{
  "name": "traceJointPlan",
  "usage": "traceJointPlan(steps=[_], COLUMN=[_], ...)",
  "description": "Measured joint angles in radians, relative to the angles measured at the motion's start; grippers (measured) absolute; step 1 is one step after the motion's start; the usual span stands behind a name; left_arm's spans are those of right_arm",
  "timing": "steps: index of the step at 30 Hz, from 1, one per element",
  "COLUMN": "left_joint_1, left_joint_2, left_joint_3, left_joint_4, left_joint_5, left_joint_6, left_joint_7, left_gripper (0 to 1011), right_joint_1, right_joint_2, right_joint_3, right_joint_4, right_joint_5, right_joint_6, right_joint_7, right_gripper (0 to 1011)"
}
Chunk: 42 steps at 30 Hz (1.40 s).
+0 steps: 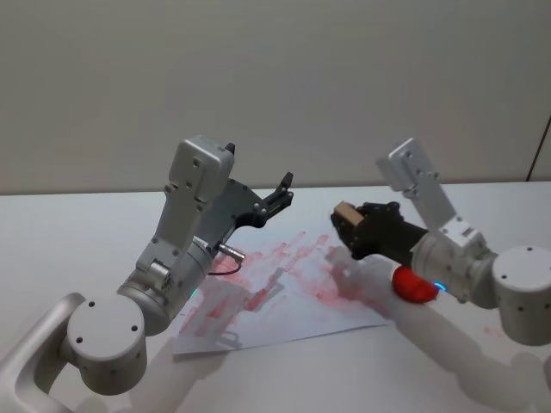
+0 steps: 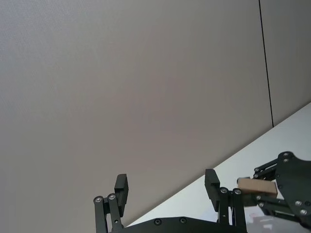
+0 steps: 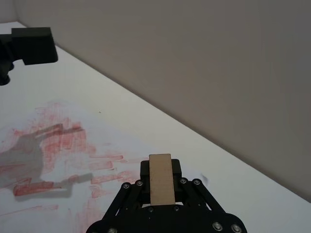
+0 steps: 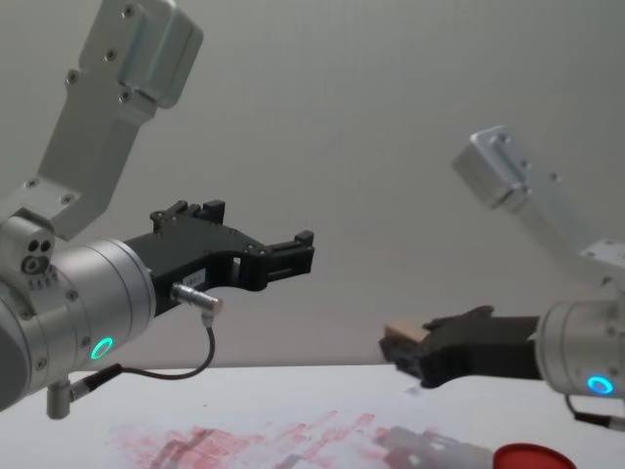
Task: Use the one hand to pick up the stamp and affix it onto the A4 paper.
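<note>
I see the paper lying mid-bench, the ink pad on the bench just off its right edge. My right end effector holds the stamp above the paper's right part; my left end effector hangs above its far-left part.

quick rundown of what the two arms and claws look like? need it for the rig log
Both arms are silver-grey with rounded joints and boxy silver upper links. Left claw is black, two flat fingers on linkage bars, with a green-lit ring on its wrist and a thin dark cable looping from a metal plug. Right claw is the same black build, with a blue-lit ring on its wrist.
</note>
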Motion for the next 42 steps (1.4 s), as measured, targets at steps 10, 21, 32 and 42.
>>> traceJointPlan(steps=[10, 21, 32, 42], left_joint_1=[0.000, 0.000, 0.000, 0.000], left_joint_2=[0.000, 0.000, 0.000, 0.000], left_joint_3=[0.000, 0.000, 0.000, 0.000], left_joint_4=[0.000, 0.000, 0.000, 0.000], left_joint_5=[0.000, 0.000, 0.000, 0.000], left_joint_6=[0.000, 0.000, 0.000, 0.000], left_joint_7=[0.000, 0.000, 0.000, 0.000], left_gripper=[1001, 1001, 1001, 1001], right_joint_1=[-0.081, -0.172, -0.179, -0.153], right_joint_2=[0.053, 0.108, 0.117, 0.105], right_joint_3=[0.029, 0.055, 0.063, 0.060], right_joint_4=[-0.117, -0.224, -0.214, -0.165], right_joint_5=[0.055, 0.130, 0.148, 0.138], right_joint_6=[0.066, 0.159, 0.199, 0.227], right_joint_7=[-0.106, -0.192, -0.189, -0.157], right_gripper=[220, 220, 220, 220])
